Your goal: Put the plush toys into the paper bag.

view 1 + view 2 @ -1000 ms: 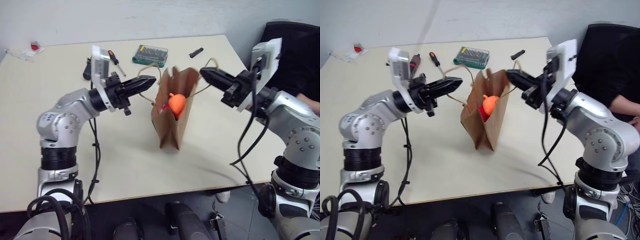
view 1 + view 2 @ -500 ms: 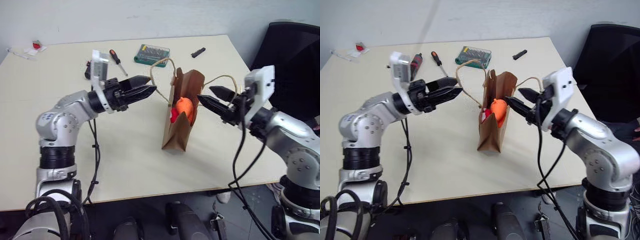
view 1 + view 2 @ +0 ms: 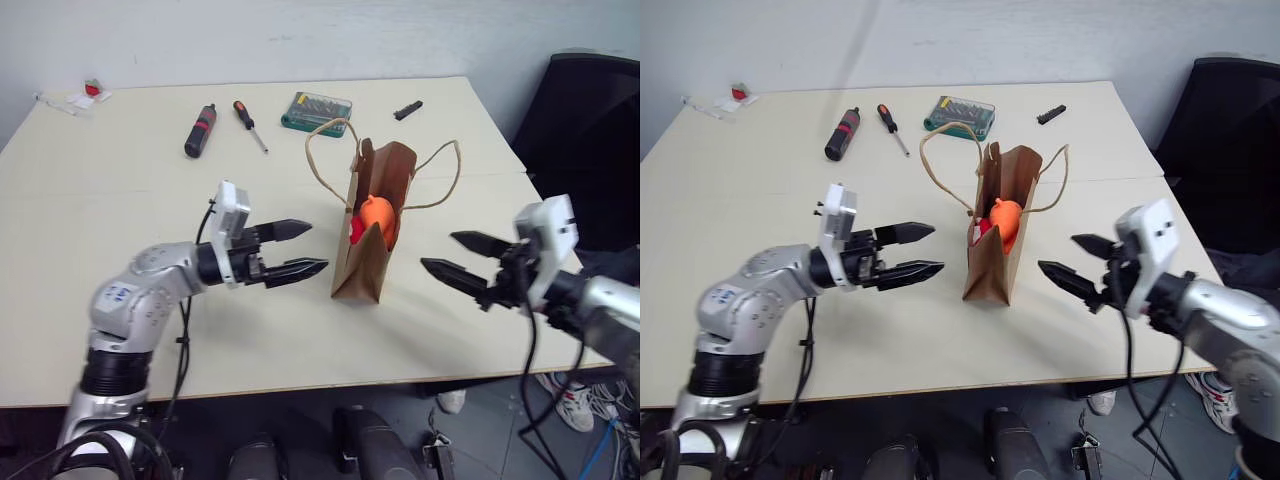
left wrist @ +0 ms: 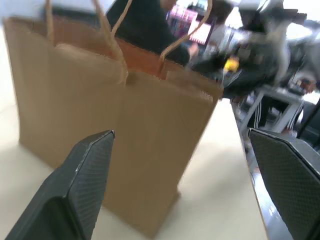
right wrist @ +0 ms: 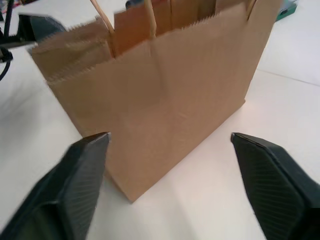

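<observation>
Looking down and forward from the head, twin eyes side by side, taking in the whole counter (image 3: 120,140) and the bag (image 3: 375,225) mid-scene. Riding low on the left wrist, close in on one broad side of the bag (image 4: 125,130). Riding the right wrist, close in on the opposite side (image 5: 165,105). Sharing the bag across all views.

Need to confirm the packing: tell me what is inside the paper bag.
The paper bag stands upright and open on the table. Inside, the orange toy shows at the mouth, with the red toy beside it. Their lower parts and the bag's bottom are hidden by its walls.
</observation>
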Available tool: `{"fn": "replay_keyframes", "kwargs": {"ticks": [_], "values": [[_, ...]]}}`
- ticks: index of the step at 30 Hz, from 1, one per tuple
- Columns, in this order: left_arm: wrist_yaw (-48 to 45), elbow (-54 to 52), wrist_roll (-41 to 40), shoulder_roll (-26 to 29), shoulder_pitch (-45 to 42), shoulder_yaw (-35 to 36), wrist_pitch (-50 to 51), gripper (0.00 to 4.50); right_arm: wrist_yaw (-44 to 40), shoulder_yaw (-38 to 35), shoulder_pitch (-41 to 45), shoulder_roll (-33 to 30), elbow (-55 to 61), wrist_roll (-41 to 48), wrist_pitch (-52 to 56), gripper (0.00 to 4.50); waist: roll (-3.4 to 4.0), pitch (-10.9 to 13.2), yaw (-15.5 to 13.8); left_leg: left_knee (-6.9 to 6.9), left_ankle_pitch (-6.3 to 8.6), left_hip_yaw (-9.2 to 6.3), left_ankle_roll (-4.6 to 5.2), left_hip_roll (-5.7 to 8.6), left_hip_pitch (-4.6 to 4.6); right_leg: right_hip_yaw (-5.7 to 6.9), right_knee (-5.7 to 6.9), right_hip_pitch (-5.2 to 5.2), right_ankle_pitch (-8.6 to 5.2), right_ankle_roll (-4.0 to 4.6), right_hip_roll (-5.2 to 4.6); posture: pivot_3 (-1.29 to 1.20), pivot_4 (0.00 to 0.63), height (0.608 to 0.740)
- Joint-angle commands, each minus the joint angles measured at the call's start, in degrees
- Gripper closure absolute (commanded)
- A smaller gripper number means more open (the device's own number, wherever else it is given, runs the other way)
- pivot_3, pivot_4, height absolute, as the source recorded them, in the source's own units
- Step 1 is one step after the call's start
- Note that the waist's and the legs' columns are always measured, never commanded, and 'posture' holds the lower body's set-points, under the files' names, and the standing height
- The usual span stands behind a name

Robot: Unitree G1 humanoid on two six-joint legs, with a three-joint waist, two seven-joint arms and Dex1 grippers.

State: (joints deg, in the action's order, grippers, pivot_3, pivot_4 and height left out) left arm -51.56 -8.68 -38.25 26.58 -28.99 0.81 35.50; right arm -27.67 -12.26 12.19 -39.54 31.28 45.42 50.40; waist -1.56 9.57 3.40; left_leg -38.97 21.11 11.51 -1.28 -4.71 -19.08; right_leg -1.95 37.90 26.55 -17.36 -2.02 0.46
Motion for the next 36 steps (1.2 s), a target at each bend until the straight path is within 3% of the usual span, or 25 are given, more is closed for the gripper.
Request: {"fn": "replay_keyframes", "kwargs": {"ticks": [1, 8, 19, 26, 31, 33, 34, 36], "values": [[-1.9, 1.5, 2.9, -0.9, -0.7, -2.1, -4.2, 0.00, 0.9, 7.7, 3.5, 3.0, -4.0, -8.8, -7.0, 1.98, 0.04, 0.0, 0.1, 0.02, 0.00, 0.04, 0.00, 0.00, -0.01, -0.02, 0.02, 0.04, -0.01, 0.02, 0.01, 0.00, 0.150, 0.740], [-0.4, 2.3, 7.6, -4.6, -0.2, -6.0, -8.6, 0.00, 0.3, 16.6, 7.1, 8.8, -8.0, -16.2, -11.1, 4.47, 0.04, 0.0, -0.2, 0.00, 0.00, 0.02, 0.00, -0.10, -0.05, 0.02, 0.02, 0.07, -0.03, 0.05, -0.02, 0.00, 0.150, 0.740], [10.4, 10.2, 17.7, -11.0, -5.0, -6.5, -14.7, 0.00, -1.2, 20.6, 8.1, 13.5, -8.1, -19.4, -11.7, 4.47, 0.04, 0.0, -0.2, -0.05, 0.00, 0.01, 0.01, -0.06, -0.04, 0.02, 0.05, 0.04, -0.02, 0.04, -0.03, 0.00, 0.150, 0.740], [12.5, 14.1, 18.2, -13.5, -6.8, -5.1, -14.9, 2.20, -2.4, 18.7, 6.1, 12.9, -6.2, -19.7, -12.2, 4.50, 0.04, 0.0, -0.2, -0.04, 0.00, 0.01, 0.01, -0.06, -0.03, 0.03, 0.06, 0.04, -0.02, 0.04, -0.02, 0.00, 0.150, 0.740], [6.3, 17.8, 14.8, -12.0, -8.9, -4.1, -11.6, 3.63, -3.0, 10.1, 2.0, 9.9, -0.4, -14.4, -8.6, 4.50, 0.04, 0.0, -0.4, -0.05, 0.00, 0.00, 0.02, -0.06, -0.07, 0.06, 0.06, 0.04, -0.02, 0.03, -0.05, 0.00, 0.150, 0.740], [1.4, 20.3, 13.9, -10.6, -10.5, -4.2, -12.0, 4.21, -4.7, 3.6, -2.0, 6.8, 3.8, -10.0, -6.5, 4.50, 0.04, 0.0, -0.6, -0.05, 0.00, 0.01, 0.02, -0.05, -0.06, 0.06, 0.05, 0.04, -0.02, 0.03, -0.03, 0.00, 0.150, 0.740], [-1.0, 21.3, 13.6, -10.1, -11.1, -4.2, -12.3, 4.50, -5.3, 0.7, -3.9, 5.5, 5.6, -7.7, -5.4, 4.12, 0.04, 0.0, -0.8, -0.05, 0.00, 0.00, 0.01, 0.00, -0.08, 0.08, 0.06, 0.05, -0.02, 0.04, -0.03, 0.00, 0.150, 0.740], [-10.1, 24.9, 12.1, -8.1, -14.4, -4.8, -12.3, 4.50, -11.8, -11.6, -13.7, -0.3, 12.1, -0.6, -3.0, 3.64, 0.06, 0.0, -1.3, -0.02, 0.01, -0.02, 0.00, 0.00, -0.10, 0.11, 0.02, 0.05, -0.03, 0.05, 0.02, 0.00, 0.150, 0.740]]}}
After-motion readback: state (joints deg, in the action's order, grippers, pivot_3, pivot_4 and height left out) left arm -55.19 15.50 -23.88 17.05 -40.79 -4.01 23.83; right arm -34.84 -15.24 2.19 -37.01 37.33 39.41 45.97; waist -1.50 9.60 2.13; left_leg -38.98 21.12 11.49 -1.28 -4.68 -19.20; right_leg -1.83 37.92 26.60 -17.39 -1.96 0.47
